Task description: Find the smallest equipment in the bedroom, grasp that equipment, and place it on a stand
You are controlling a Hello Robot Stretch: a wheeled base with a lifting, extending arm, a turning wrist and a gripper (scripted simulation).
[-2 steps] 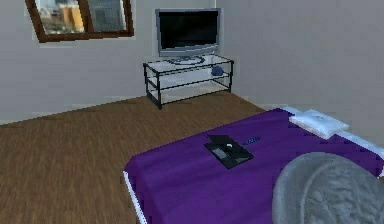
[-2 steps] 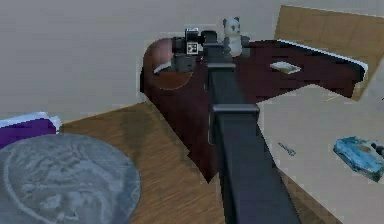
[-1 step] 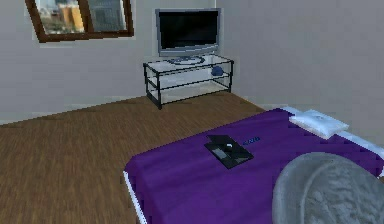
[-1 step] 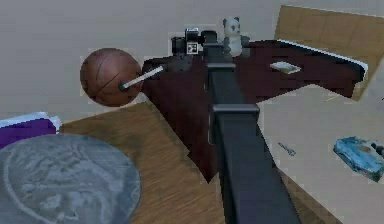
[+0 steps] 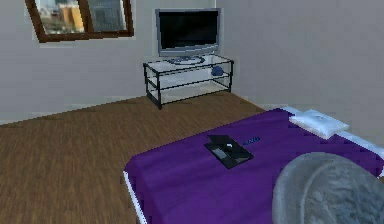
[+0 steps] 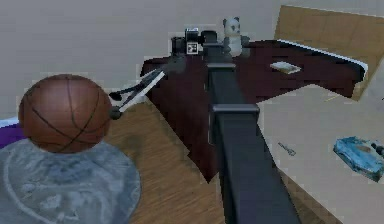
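I count one basketball (image 6: 64,112) at nine o'clock in the arm side view and one small white figure (image 6: 233,35) at twelve. Ahead there is one television (image 5: 187,33), one glass stand (image 5: 185,88), one window (image 5: 82,17) at eleven, one bed (image 5: 180,180), one laptop (image 5: 229,150) and one pillow (image 5: 318,122) at three.

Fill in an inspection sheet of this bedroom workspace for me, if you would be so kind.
surface: wood floor; purple bed.
job's things: basketball above a grey rounded thing; glass stand under the TV.
clutter: laptop and small dark thing on the purple bed; white toy figure and flat thing on a dark red bed; blue thing on a pale desk.
jaws: at the arm's far end, fingers reach to the basketball; cannot tell whether they hold it.
cables: nothing seen.
surroundings: window, pillow, wooden headboard.
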